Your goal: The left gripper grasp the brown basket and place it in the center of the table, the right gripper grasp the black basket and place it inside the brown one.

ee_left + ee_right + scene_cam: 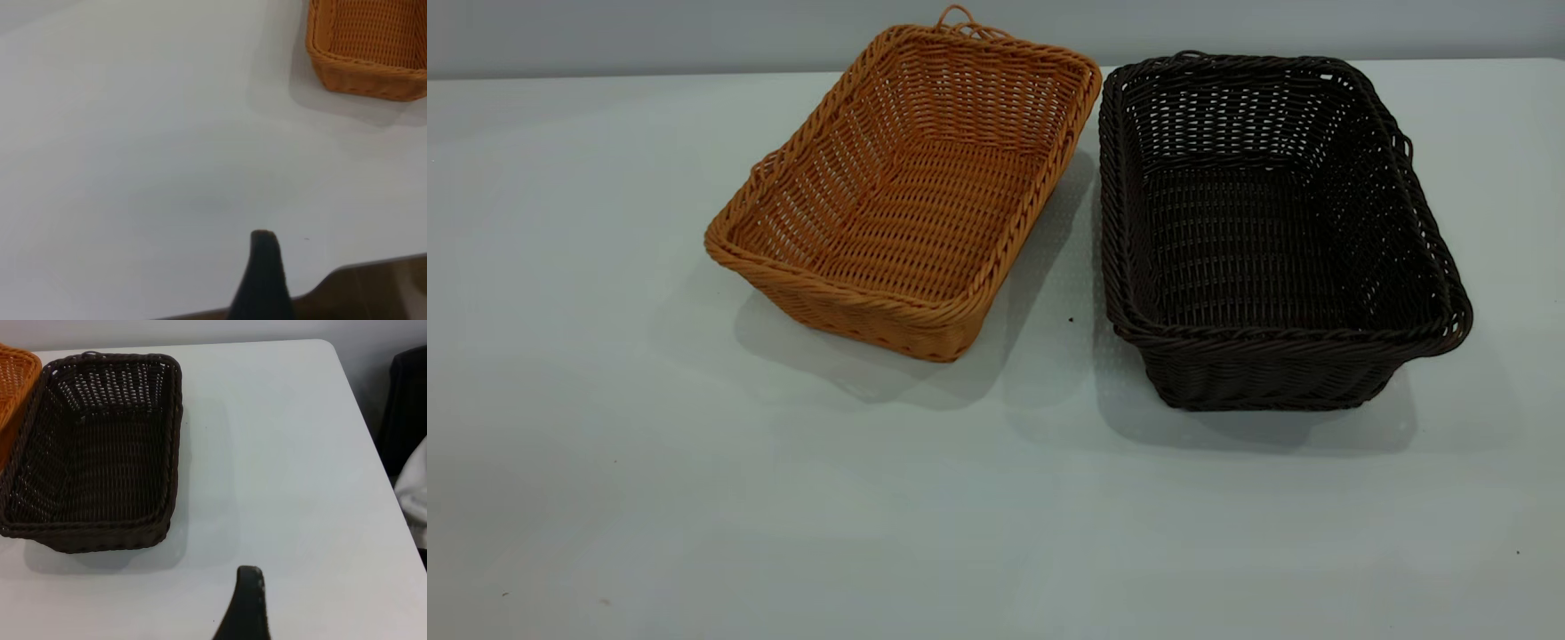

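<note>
Over on my left side, the orange-tan woven wicker basket (pixel 911 191) sits angled on the white counter (pixel 605 444), well ahead of the left gripper (pixel 263 267), whose fingers' state I can't tell.

Bare lab-like test setup: plain white table (pixel 605 498), blank grey wall (pixel 649 36)
</note>
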`<state>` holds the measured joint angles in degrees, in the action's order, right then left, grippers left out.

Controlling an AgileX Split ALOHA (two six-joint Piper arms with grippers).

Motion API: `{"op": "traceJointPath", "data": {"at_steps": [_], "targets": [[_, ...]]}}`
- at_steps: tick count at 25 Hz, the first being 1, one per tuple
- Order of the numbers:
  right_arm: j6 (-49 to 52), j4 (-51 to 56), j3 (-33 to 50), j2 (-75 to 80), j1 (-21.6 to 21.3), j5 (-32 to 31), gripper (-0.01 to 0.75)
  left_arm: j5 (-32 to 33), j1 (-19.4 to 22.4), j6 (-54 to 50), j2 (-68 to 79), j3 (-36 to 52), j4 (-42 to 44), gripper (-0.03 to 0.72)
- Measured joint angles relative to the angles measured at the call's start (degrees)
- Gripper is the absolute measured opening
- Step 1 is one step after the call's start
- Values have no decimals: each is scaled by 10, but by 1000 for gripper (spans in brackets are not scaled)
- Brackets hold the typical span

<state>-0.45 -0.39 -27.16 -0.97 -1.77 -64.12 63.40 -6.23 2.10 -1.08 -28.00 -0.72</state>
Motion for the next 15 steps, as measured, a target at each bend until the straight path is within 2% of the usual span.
{"op": "traceJointPath", "data": {"at_steps": [15], "targets": [[0,4,0,0,0,0,583,0,0,0,0,0,0,552]]}}
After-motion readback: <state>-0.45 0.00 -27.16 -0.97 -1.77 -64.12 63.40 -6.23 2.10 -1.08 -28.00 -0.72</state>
